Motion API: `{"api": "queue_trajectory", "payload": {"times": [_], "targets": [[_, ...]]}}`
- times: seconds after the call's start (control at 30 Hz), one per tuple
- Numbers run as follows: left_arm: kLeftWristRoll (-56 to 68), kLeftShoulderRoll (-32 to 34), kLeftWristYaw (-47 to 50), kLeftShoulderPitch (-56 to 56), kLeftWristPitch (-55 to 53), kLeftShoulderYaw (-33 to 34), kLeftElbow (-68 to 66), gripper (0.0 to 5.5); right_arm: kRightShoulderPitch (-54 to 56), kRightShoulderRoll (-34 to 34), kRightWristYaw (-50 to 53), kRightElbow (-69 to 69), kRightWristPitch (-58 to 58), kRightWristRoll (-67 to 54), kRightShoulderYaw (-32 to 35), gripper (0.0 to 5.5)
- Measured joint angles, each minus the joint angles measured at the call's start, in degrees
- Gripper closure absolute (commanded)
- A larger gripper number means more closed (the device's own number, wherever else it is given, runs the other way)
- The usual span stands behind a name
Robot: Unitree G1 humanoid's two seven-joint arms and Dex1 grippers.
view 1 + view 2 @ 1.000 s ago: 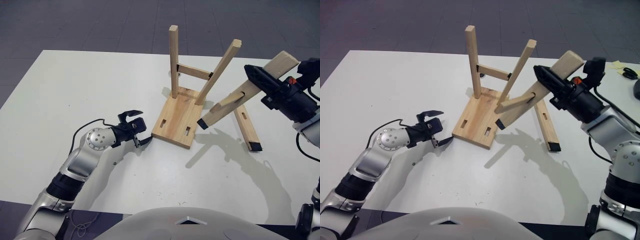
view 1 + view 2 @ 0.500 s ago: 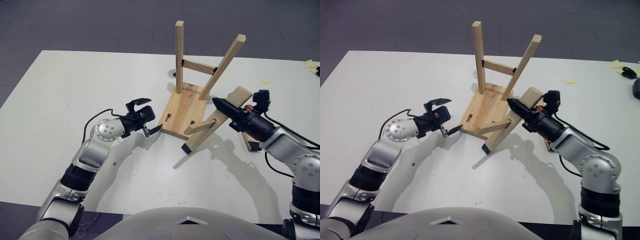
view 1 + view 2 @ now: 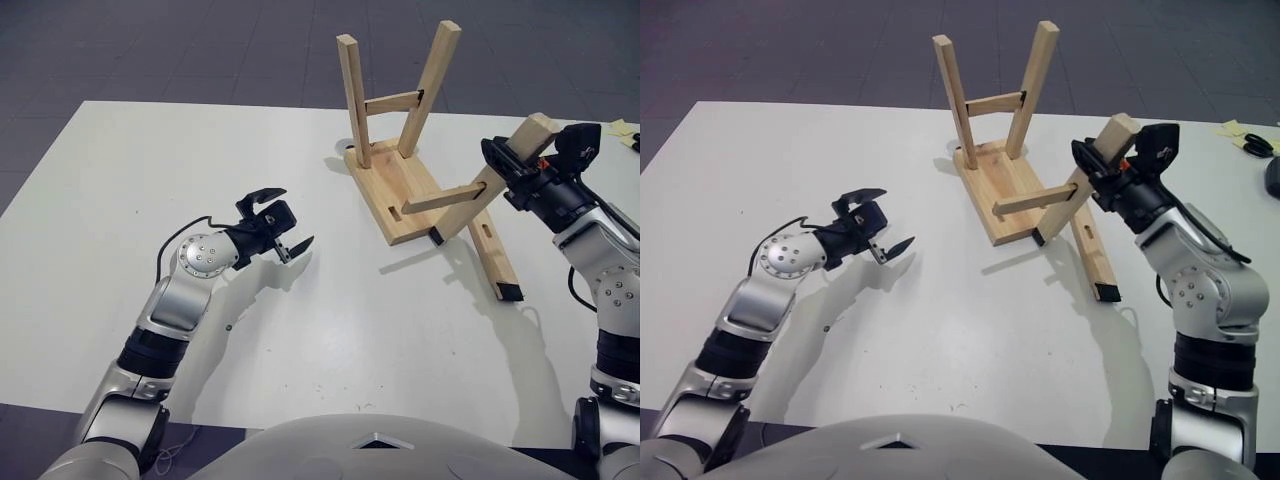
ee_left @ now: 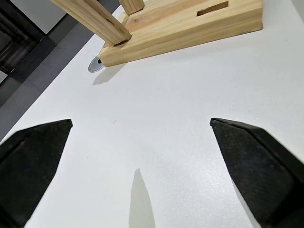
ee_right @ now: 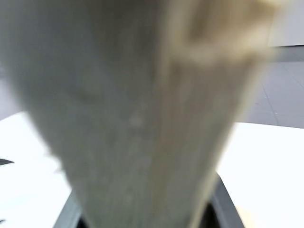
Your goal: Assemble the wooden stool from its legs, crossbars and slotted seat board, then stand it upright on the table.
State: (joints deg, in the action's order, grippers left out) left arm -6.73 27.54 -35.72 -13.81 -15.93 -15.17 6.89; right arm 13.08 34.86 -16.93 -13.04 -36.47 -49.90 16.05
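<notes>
Left gripper [image 3: 292, 220]: jaws wide open, holding nothing. It hangs just above the table [image 3: 120, 180], left of the seat board [image 3: 385, 190] and apart from it.

Right gripper [image 3: 500, 165]: clamped on the upper part of a leg [image 3: 470, 205], right of the board. The leg is tilted, top end far-right and black-capped foot down-left, just beside the board's near-right corner. Can't tell if the foot touches the board or the table. A crossbar stub [image 3: 440, 198] sticks out of this leg to the left. Its free end is over the board's near part; contact unclear.

Board lies flat, centre-far on the table, slots facing up. One slot [image 4: 212, 7] is visible in the left wrist view. Two legs are already seated at its far end: left one [image 3: 352, 100] leaning slightly left, right one [image 3: 432, 75] leaning right. The two are tied by a crossbar [image 3: 392, 101] partway up.

Fourth leg [image 3: 497, 255] lies flat on the table, right of the board, under the held leg. Its black cap is at the near end and its slots face up.

Small grey disc [image 4: 96, 64] on the table just beside the board's far-left corner.
</notes>
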Motion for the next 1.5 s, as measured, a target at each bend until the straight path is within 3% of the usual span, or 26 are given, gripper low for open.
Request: {"api": "queue_trajectory", "payload": {"times": [0.27,0.57,0.9,1.17,1.5], "targets": [[-0.03,-0.05,0.04,-0.03,0.50,-0.02,-0.78,0.10,8.56,-2.20,0.86,6.05,-1.64,-4.21,5.58,4.48],[-0.03,-1.80,0.20,-0.04,0.49,-0.45,-0.97,0.10,12.12,-3.15,-6.55,17.27,5.89,8.12,-0.04,4.48],[-0.06,-2.33,0.22,0.39,0.26,-1.69,-0.09,0.10,17.78,-3.60,-12.12,28.01,12.67,14.95,-0.41,4.48],[-0.46,-2.28,0.22,0.37,0.24,-1.92,0.01,0.10,15.25,-4.85,-13.69,25.44,15.02,17.04,-1.03,4.48],[-0.49,-2.31,0.22,0.37,0.24,-2.22,-0.25,0.10,14.76,-9.79,-8.48,20.68,12.11,17.58,-2.15,4.48]]}}
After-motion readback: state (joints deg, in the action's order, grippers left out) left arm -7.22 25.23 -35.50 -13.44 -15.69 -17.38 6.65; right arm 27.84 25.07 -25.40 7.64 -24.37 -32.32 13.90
